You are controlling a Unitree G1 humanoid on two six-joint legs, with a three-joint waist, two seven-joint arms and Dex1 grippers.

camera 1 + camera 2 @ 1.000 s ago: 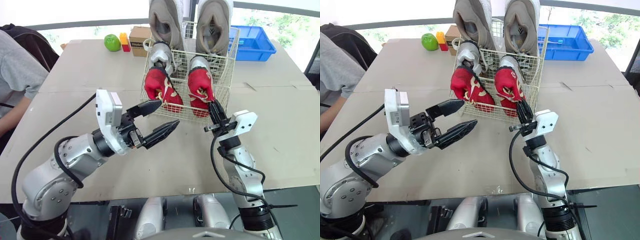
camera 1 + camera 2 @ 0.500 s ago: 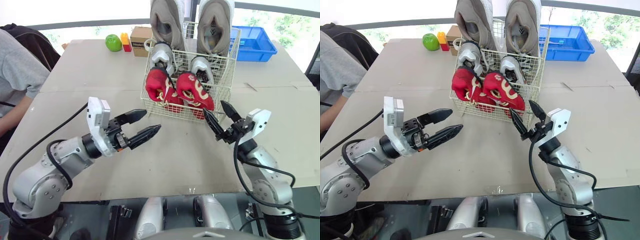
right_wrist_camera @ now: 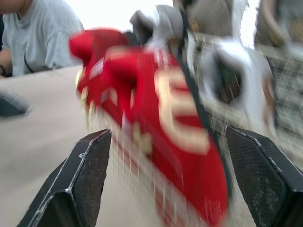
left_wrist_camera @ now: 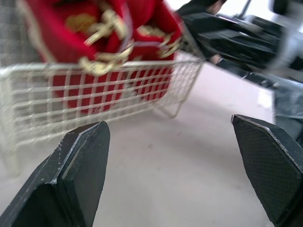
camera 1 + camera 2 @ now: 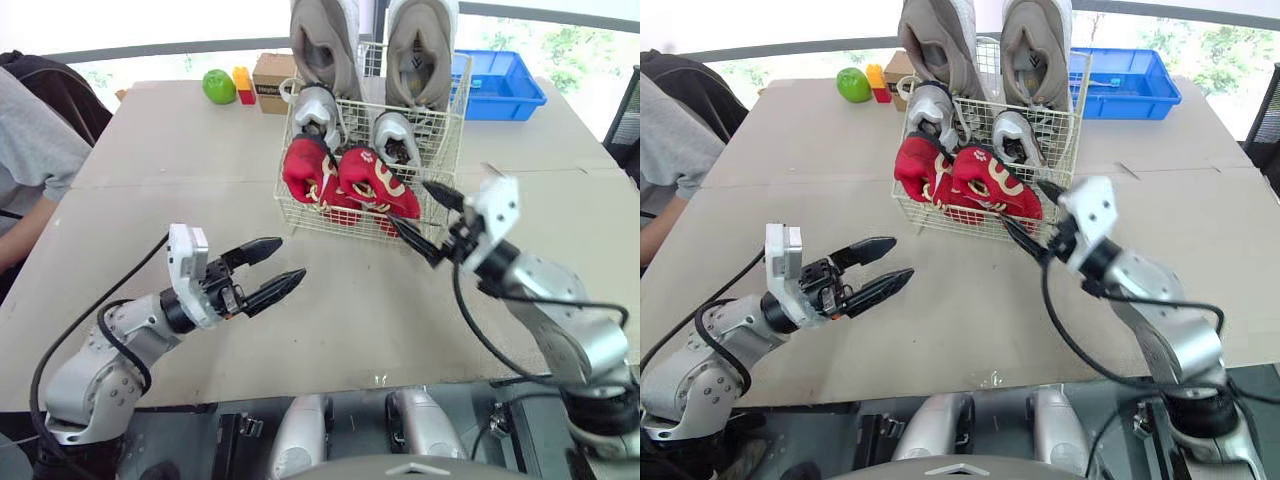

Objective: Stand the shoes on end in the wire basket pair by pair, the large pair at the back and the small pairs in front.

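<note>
A white wire basket (image 5: 452, 120) is sitting toward the far edge of the table (image 5: 150, 150), right of its middle, holding three pairs of shoes. Two large grey-brown shoes (image 5: 322, 40) are standing on end side by side along its back wall, rising well above the rim. A small silver pair (image 5: 318, 108) is standing just in front of them, while a small red pair (image 5: 305, 170) with gold trim is filling the front row, the right red shoe (image 5: 378, 182) leaning across against its mate
</note>
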